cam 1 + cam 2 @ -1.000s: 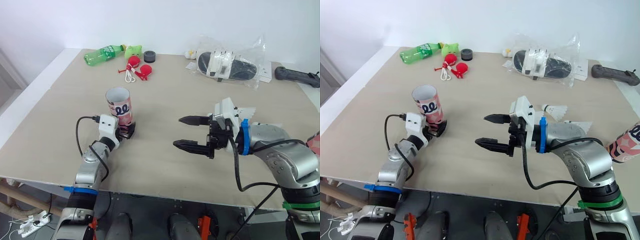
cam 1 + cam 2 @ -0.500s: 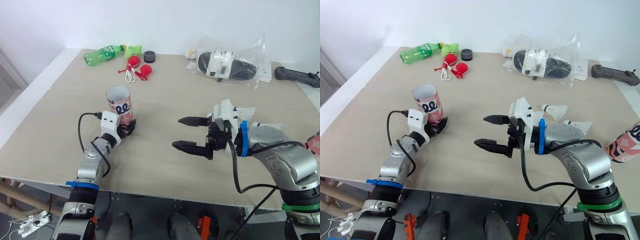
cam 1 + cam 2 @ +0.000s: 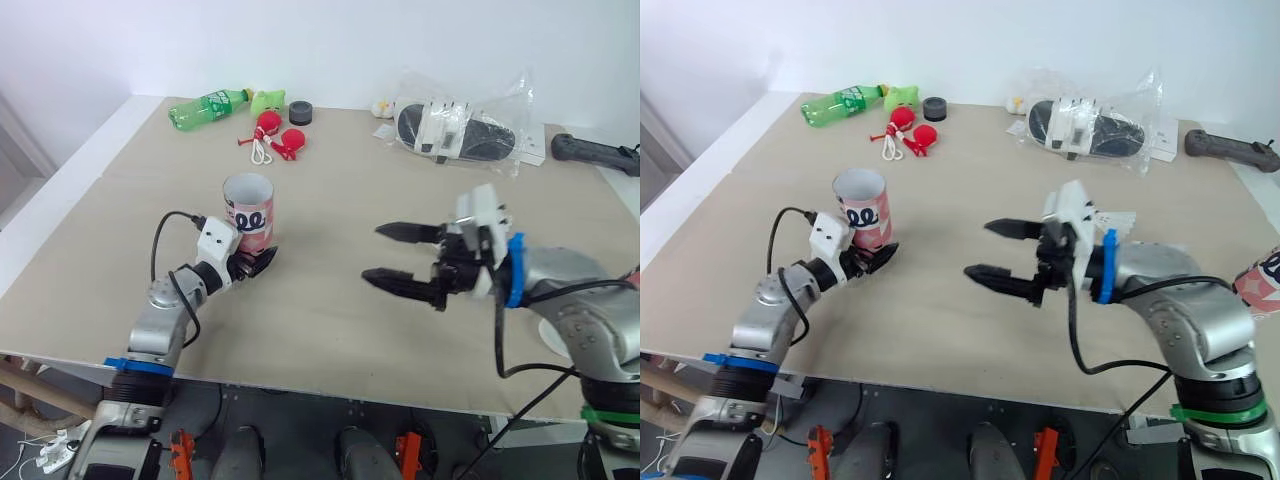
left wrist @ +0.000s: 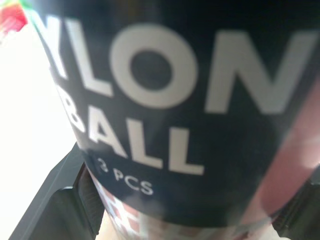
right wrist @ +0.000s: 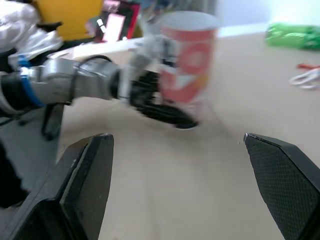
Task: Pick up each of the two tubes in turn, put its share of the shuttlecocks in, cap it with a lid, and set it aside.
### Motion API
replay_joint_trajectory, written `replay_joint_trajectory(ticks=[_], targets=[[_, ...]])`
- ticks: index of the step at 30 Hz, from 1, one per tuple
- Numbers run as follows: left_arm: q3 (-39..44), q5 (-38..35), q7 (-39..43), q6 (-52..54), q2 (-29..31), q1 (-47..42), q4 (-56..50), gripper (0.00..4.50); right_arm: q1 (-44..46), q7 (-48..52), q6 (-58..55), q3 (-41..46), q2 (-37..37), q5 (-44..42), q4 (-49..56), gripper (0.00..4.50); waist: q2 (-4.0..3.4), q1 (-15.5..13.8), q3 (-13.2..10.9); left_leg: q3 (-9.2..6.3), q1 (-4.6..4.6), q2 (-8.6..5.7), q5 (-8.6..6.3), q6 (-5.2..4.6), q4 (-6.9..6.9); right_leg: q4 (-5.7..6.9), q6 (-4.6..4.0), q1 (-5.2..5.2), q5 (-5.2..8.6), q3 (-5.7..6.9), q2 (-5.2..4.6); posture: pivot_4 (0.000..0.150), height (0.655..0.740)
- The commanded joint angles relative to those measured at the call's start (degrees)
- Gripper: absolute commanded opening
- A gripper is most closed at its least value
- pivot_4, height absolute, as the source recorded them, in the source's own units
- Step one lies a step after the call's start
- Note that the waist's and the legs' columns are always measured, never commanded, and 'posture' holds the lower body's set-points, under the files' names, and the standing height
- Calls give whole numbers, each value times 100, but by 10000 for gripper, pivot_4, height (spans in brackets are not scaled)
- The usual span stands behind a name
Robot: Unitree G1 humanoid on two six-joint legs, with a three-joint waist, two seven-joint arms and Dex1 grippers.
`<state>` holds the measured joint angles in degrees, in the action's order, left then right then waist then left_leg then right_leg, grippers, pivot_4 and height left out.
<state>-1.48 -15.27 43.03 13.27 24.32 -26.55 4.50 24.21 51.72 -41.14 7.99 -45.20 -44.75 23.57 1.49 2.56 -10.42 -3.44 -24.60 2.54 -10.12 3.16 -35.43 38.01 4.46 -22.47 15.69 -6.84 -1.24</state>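
Tube [image 3: 248, 212]: upright just off the desk [image 3: 330, 190], mouth open upward
Left tool [image 3: 251, 260]: clamped round the tube's base
Right tool [image 3: 375, 251]: jaws wide, empty, well apart from the tube
Advice: grip low, lift plumb, mouth facing up for loading

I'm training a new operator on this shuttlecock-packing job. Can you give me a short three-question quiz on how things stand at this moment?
1. True or false: the right gripper is shut on a shuttlecock.
2. What sits between the fingers of the left gripper? A) the green bottle B) the pink tube C) a black lid
3. Fill in: the tube's top is ____, with no lid on it.
Key: 1 false, it is open and empty; 2 B; 3 open.
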Motion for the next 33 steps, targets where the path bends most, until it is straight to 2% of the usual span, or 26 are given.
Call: replay_joint_trajectory(ticks=[1,6,8,10,14,20,26,33], targets=[[-444,-114,1318,193,652,-306,-318,36922,-187,23,-203,325,-203,-231,140,45000,-1,5,0,-2,0,0,0,0,0,1,-1,0,2,3,1,1500,7400],[-1123,-5,2633,730,1377,-1051,-159,36922,-450,65,-267,602,-504,-161,-61,45000,-2,10,-1,0,-1,1,0,0,1,3,-1,-5,8,2,1,1500,7400],[-1501,316,3016,845,1595,-1513,13,36922,-609,16,-167,696,-638,77,-218,45000,-2,11,-1,1,-2,1,0,-1,1,3,-1,-5,8,2,1,1500,7400],[-1762,603,3155,944,1638,-1974,220,36922,-758,-126,-129,841,-706,247,-357,45000,1,-1,-3,-6,-7,1,0,-1,-1,2,-1,-5,11,13,1,1500,7400],[-2008,734,3469,1313,1657,-2362,250,36922,-931,-428,-54,844,-713,636,-472,45000,0,18,-2,-3,-12,1,-1,-2,0,3,-3,-12,14,10,-1,1500,7400],[-2276,1086,3444,1520,1568,-2506,112,36922,-800,-1283,-24,812,-415,1199,-880,45000,0,35,-3,-7,-38,8,-3,-7,3,19,-25,-51,13,11,10,1500,7400],[-2454,1363,3366,1445,1491,-2334,114,36922,-587,-1725,127,564,-21,1618,-1209,45000,0,25,-3,-7,-45,7,-3,-7,-4,20,-25,-53,11,11,8,1500,7400],[-2507,1498,3389,1431,1340,-2405,176,36922,121,-1870,529,53,349,2293,-2492,45000,-5,22,-1,-6,-43,7,0,-7,-8,23,-24,-52,7,11,7,1500,7400]])
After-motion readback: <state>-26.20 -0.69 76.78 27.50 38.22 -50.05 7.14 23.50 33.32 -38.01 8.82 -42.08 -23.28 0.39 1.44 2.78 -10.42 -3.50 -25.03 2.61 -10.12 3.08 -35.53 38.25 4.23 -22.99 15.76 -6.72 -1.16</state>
